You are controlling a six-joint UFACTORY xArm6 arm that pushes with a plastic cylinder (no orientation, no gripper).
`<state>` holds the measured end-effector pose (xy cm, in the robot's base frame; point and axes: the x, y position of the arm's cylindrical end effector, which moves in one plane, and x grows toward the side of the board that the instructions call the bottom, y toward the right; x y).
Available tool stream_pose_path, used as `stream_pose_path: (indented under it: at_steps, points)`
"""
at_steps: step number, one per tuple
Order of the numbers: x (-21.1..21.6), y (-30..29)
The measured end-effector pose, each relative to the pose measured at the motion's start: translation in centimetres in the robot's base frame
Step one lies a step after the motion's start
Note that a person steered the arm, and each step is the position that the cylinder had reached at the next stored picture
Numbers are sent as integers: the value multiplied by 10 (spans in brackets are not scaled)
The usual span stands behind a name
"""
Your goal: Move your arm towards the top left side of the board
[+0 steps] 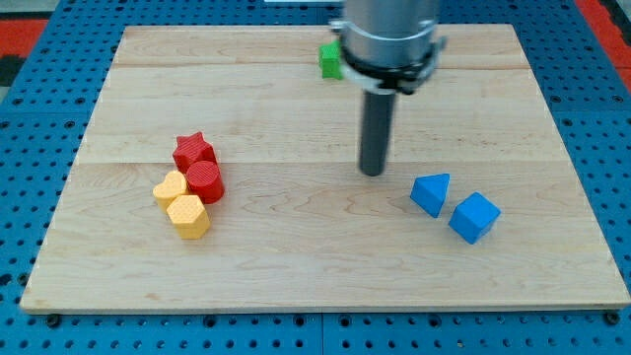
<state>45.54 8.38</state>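
My tip (372,173) rests on the wooden board (296,256) right of centre. A blue triangular block (431,192) lies just right of and below the tip, with a blue cube (474,217) beside it. A green block (330,60) sits near the top edge, partly hidden behind my arm. On the left is a tight cluster: a red star block (193,151), a red cylinder (204,181), and two yellow blocks (170,187) (188,216), the lower one hexagonal. The tip touches no block.
The board lies on a blue perforated surface (39,118). The arm's grey housing (389,35) hangs over the board's top middle.
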Motion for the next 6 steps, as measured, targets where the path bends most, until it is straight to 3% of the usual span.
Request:
stream_pose_path:
  at_steps: [3, 6]
  points:
    - [36, 50]
    - [31, 37]
